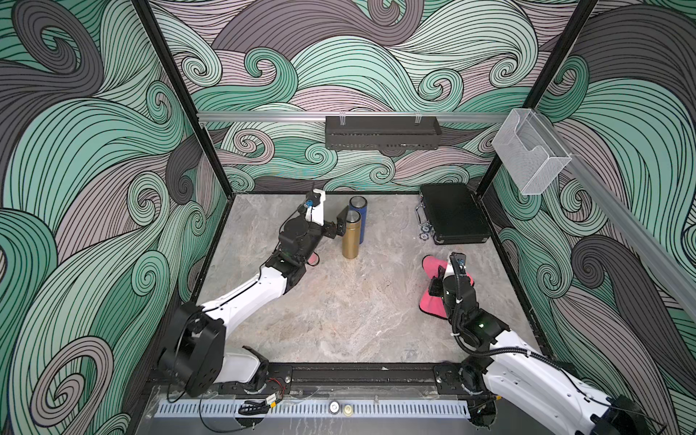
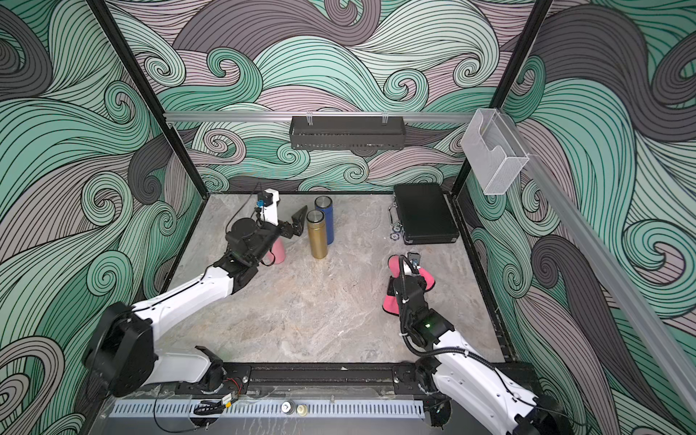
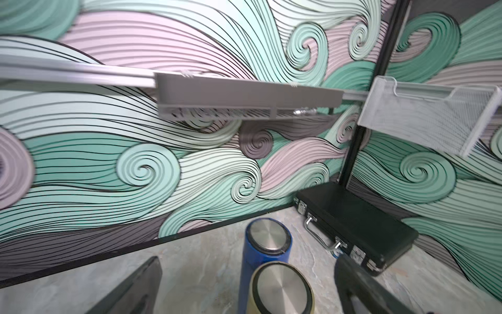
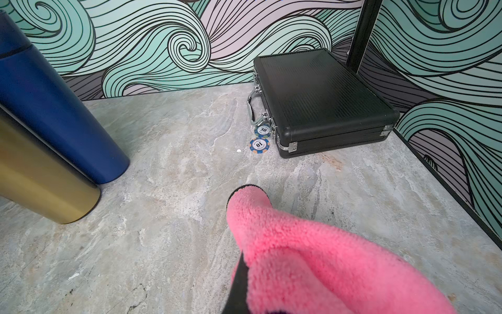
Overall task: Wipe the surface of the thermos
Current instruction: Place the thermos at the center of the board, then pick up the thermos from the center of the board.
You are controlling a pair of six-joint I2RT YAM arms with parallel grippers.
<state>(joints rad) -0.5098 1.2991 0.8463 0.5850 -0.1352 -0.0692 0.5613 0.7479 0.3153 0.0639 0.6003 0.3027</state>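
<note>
Only the two poker chips carry readable writing. The blue-rimmed chip marked "50" [image 4: 263, 130] lies against the front of the closed black case [image 4: 320, 95], under its metal handle. The chip marked "10" [image 4: 259, 145] sits just beside it on the marbled desk [image 4: 163, 244]. No brand or label shows on either thermos or on the case.

The gold thermos [image 1: 351, 237] stands upright near the back middle of the desk, and the blue thermos [image 1: 357, 211] stands upright just behind it. Both have brushed-steel lids.

The left hand [image 2: 299, 222] is in the air to the left of the gold thermos, higher than its lid, with its fingers spread wide apart. In the left wrist view the gold lid sits between them, but they do not touch it. A pink cylinder [image 2: 278, 250] stands mostly hidden under the left arm.

The right hand [image 1: 437, 280] is well apart from the thermoses, toward the right side. It is clamped on a fluffy pink cloth [image 4: 298, 258], which droops around its fingers.
</note>
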